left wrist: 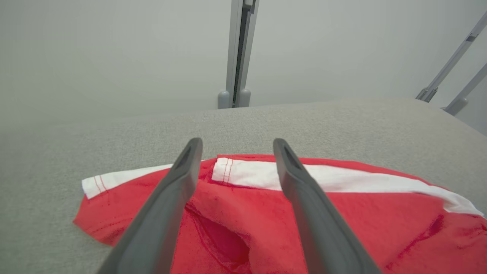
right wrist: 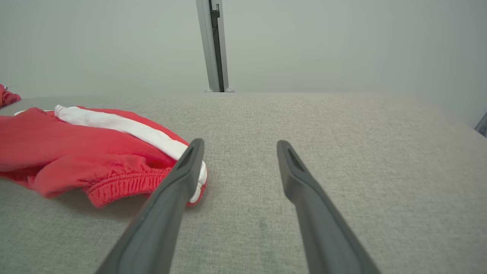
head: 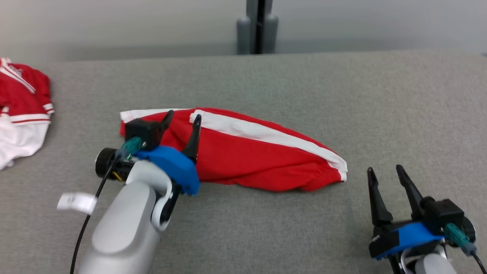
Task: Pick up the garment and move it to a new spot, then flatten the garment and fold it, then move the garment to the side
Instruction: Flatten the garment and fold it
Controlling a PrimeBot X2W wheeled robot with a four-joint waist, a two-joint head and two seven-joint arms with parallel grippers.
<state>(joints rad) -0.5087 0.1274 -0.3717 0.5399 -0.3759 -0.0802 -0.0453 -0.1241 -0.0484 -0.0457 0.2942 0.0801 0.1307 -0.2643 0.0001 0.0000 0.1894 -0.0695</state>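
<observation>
A red garment (head: 258, 156) with a white stripe along its far side is lying crumpled around the middle of a grey, cloth-covered surface (head: 342, 95). It is stretching from left of centre toward the right, and its gathered elastic end is pointing right.

The left end effector (head: 184, 114) is hanging over the garment's left end. Its two dark fingers are standing wide apart with nothing between them. In the left wrist view, red cloth is showing below and between the fingers, and a white hem is lying just past their tips. Whether the fingers are touching the cloth cannot be told.

The right end effector (head: 384, 168) is sitting over bare surface, just to the right of the garment's right end and apart from it. Its fingers are also spread wide, gripping nothing.

A second garment (head: 23, 110), red and white, is lying at the far left, well apart from the first. A grey post (head: 258, 26) is standing beyond the surface's far edge.
</observation>
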